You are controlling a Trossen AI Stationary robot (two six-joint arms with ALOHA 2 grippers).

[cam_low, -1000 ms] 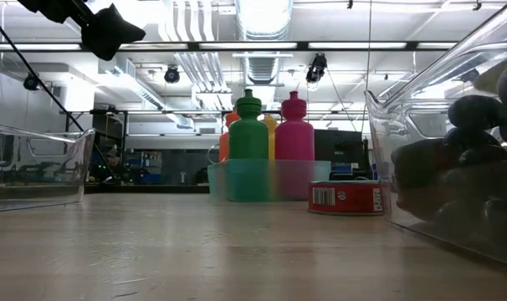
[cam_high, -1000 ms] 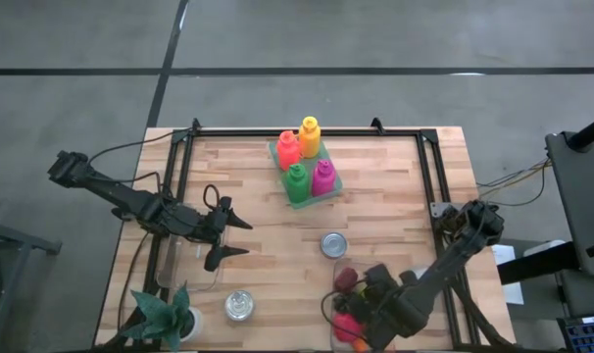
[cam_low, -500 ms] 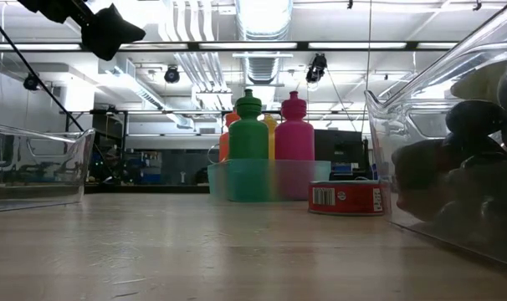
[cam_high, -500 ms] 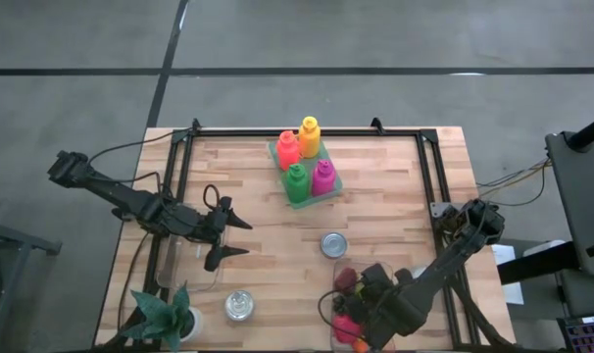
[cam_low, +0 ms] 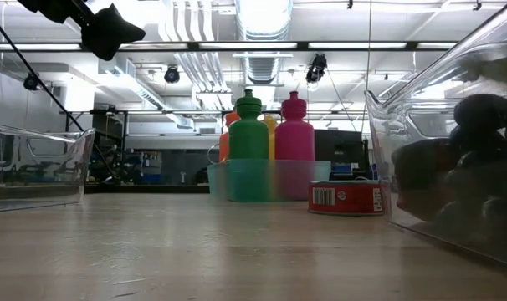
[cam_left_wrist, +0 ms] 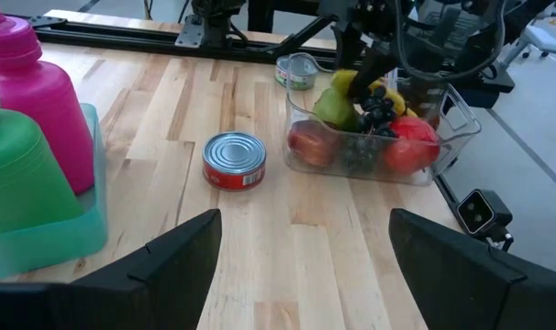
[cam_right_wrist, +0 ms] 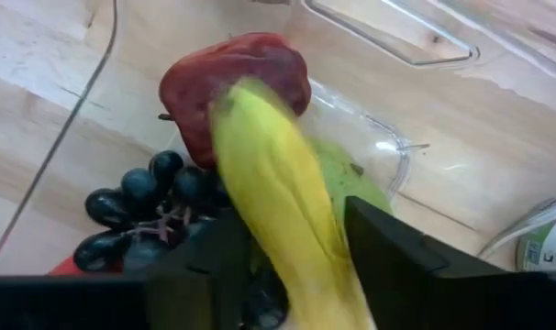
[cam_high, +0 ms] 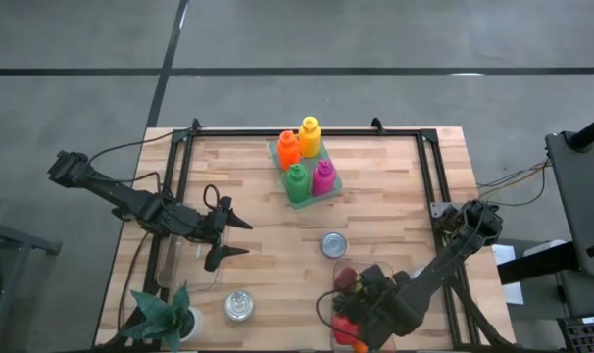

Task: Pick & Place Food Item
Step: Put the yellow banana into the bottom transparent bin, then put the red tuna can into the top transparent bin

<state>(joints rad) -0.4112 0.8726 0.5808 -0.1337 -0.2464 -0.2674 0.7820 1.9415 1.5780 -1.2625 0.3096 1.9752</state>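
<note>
Yellow banana (cam_right_wrist: 287,229) sits between right tool (cam_right_wrist: 292,275) jaws over bin (cam_left_wrist: 443,115), grip state unclear; next: release/withdraw; left tool (cam_high: 228,235) wide.

red can (cam_low: 344,197) label, print too blurred to read

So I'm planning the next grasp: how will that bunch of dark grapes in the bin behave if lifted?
The grapes look like loose round berries on thin stems, so probably floppy and easily crushed. Wedged under the banana in the clear bin, they may snag.
</note>
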